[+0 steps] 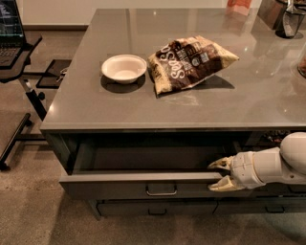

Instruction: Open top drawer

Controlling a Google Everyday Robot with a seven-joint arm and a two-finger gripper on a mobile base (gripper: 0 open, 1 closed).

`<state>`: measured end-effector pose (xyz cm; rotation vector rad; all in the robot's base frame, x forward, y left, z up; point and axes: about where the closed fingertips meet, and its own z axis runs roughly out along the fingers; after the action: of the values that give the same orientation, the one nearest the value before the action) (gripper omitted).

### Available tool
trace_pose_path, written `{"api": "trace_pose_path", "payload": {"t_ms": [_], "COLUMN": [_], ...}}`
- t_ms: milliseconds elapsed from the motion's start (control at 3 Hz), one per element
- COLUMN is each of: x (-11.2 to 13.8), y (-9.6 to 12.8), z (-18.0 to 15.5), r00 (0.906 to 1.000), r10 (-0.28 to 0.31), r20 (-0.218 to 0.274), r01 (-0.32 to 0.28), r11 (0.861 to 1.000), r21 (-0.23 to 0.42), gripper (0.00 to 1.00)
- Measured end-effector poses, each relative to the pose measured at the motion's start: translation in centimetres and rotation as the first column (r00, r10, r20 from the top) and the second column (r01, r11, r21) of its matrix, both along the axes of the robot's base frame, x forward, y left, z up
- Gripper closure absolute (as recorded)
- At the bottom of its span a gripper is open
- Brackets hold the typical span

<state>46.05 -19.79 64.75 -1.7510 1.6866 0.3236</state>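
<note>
The top drawer [119, 184] is a wide dark grey front with a small metal loop pull [161, 190] at its centre. It stands pulled out from under the grey counter [95, 110], and its dark inside shows. My gripper [216, 175] comes in from the right on a white arm [272, 165]. Its two pale fingers straddle the top edge of the drawer front near its right end, one above and one below, spread wide apart.
On the counter lie a white bowl [124, 68] and a brown snack bag [189, 62]. Lower drawer fronts [153, 208] sit under the open one. A laptop stand [16, 62] with a wheeled base is at the left. Dark containers [282, 14] stand at the far right.
</note>
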Motion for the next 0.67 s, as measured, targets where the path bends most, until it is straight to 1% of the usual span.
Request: {"api": "trace_pose_path", "payload": {"t_ms": [333, 667], "x": [0.0, -1.5], "y": [0.0, -1.0], "z": [0.0, -0.6], "r00": [1.0000, 1.0000], "r10": [0.000, 0.004], "r20": [0.000, -0.008], "r01": [0.000, -0.004], "r11": [1.000, 1.000], "r21": [0.000, 0.003], "gripper": [0.35, 0.59]}}
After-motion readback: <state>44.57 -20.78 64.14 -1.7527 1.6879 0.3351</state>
